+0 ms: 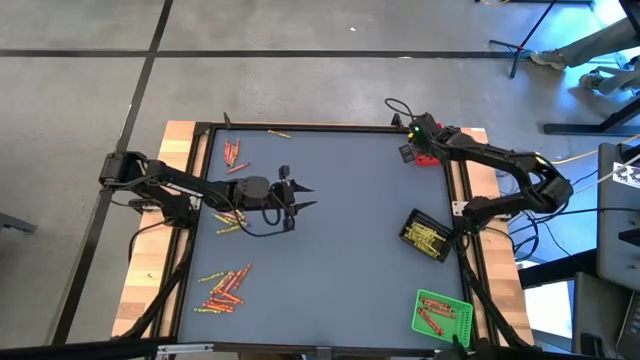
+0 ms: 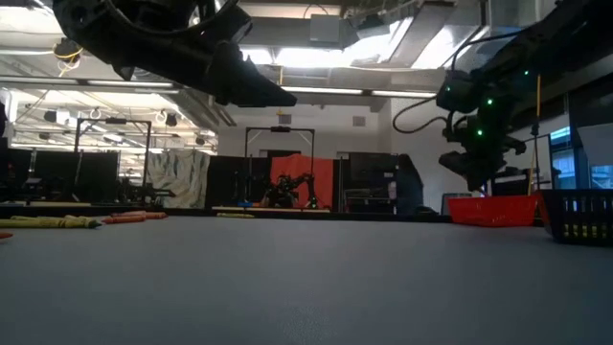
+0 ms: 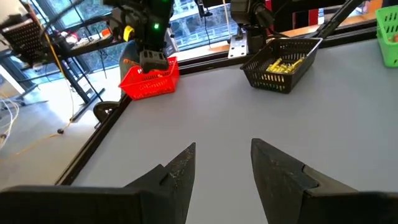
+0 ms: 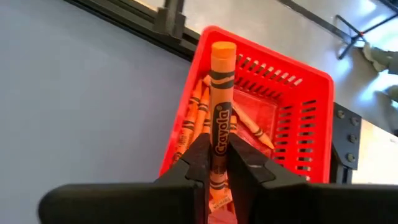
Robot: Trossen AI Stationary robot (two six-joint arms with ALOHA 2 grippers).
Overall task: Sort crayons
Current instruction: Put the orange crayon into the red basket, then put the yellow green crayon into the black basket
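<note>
Orange crayon (image 4: 221, 118), pinched by our right gripper (image 4: 217, 163), hangs over the red tray (image 4: 292, 106), upper right, for dropping; our left gripper (image 3: 222, 163) waits mid-table, fingers apart and holding nothing.

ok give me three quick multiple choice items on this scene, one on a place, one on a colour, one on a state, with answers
1. The right hand hangs over which tray?
A. green
B. black
C. red

2. The crayon it holds is
A. orange
B. blue
C. green

3. The left hand is
A. shut on a crayon
B. open and empty
C. inside the black tray

Answers:
1. C, the red tray lies right beneath the fingers.
2. A, its wrapper and tip are orange.
3. B, bare mat shows between its spread fingers, with the black tray farther off.
</note>
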